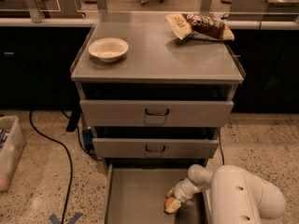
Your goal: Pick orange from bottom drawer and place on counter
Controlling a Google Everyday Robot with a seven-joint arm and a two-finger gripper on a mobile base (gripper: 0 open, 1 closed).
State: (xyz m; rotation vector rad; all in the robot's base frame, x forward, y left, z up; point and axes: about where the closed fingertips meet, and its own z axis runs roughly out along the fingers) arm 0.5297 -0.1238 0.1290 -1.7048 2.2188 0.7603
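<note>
Camera view, items:
- Bottom drawer (135,199): lower centre of frame, pulled out, flat grey floor.
- Orange (168,206): in drawer, lower right of its floor, touching the gripper tip.
- Gripper (172,202): low in drawer, right on the orange; open or closed, can't tell.
- Arm (243,200): white, bottom right corner.
- Bench (154,59): grey cabinet top, upper centre.
- White bowl (108,49): bench, left side.
- Snack bag (198,27): bench, back right.
- Two upper drawers w/ dark handles, slightly open.
</note>
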